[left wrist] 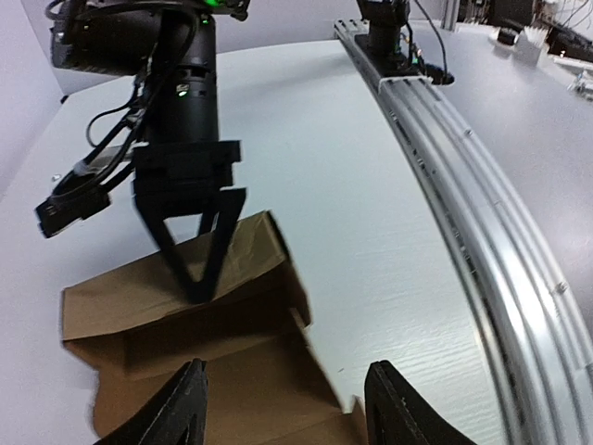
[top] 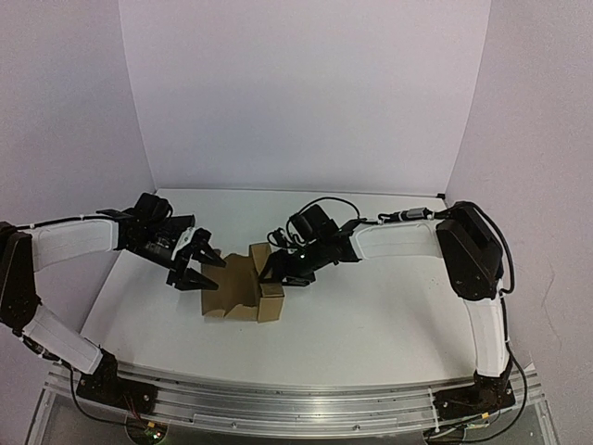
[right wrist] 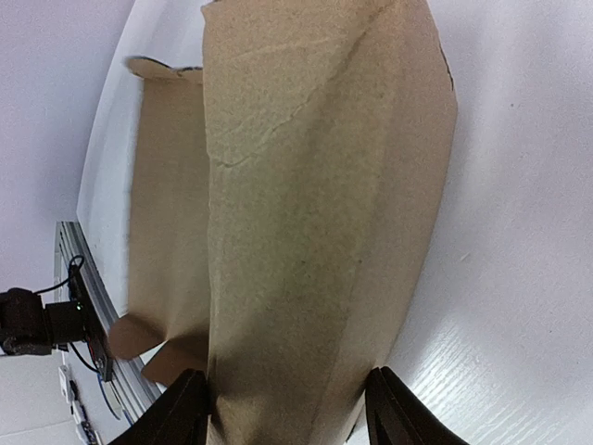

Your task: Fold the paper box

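Paper box (top: 243,292): mid-table, part-folded, between 2 grippers. Left gripper (top: 211,273) released, just left of it. Right gripper (left wrist: 201,289) straddles the far-right panel; clamped or not, cannot tell. Likely light, springy, easily creased cardboard; best pinched at flap edges.

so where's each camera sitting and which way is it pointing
Top external: fixed above and behind the arm bases, facing down over the table; both arms show, left gripper and right gripper either side of the paper box.
Left wrist: on the left arm, looking past its fingertips across the box at the right gripper and base rail.
Right wrist: on the right arm, looking onto the box, own fingertips at the bottom edge.
Shared: box in all three; right gripper in the first two.
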Robot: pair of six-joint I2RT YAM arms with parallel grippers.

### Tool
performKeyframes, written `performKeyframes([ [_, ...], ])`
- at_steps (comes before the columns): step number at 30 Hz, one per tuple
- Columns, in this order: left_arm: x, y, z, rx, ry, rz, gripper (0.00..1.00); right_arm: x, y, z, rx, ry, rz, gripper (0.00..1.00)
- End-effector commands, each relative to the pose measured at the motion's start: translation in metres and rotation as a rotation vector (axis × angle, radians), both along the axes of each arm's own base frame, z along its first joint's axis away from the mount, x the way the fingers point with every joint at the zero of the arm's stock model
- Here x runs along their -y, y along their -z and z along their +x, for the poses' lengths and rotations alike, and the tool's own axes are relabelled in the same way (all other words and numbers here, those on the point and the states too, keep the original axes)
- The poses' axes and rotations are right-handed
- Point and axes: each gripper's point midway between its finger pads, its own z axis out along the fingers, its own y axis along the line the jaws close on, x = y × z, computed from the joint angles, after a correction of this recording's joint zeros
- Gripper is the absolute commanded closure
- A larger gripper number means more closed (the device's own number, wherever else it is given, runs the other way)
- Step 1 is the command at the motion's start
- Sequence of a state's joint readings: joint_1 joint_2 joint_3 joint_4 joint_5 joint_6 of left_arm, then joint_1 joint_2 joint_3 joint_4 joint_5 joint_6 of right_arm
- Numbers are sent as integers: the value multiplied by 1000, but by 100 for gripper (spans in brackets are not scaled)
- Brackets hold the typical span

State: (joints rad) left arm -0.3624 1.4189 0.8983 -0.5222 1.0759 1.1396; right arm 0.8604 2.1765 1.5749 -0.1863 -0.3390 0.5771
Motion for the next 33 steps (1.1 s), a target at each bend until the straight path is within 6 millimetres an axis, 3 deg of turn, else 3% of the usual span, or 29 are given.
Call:
performKeyframes([
  [1,-21,13,13,291,53,109,34,8,6,-25,-7,-139,-34,41],
  [4,-26,21,17,474,109,146,28,9,7,-28,-2,-161,-32,41],
  [7,-44,59,25,554,178,321,25,11,8,-28,2,-162,-40,41],
  [9,-65,92,20,562,284,472,24,11,8,-28,3,-162,-41,41],
  [11,-76,109,4,543,349,507,22,11,9,-28,2,-162,-42,41],
  [16,-47,88,-48,338,382,303,5,11,7,-25,13,-152,-49,41],
  [19,-39,108,-84,258,417,349,4,12,6,-23,25,-147,-54,40],
  [23,-42,139,-71,396,352,395,15,11,3,-23,28,-151,-48,40],
  [27,-18,118,-47,350,240,322,20,11,4,-23,23,-150,-47,40],
  [30,-11,114,-63,227,259,306,24,11,5,-22,21,-142,-52,40],
  [33,-16,124,-74,167,235,340,28,11,4,-21,29,-138,-54,40],
])
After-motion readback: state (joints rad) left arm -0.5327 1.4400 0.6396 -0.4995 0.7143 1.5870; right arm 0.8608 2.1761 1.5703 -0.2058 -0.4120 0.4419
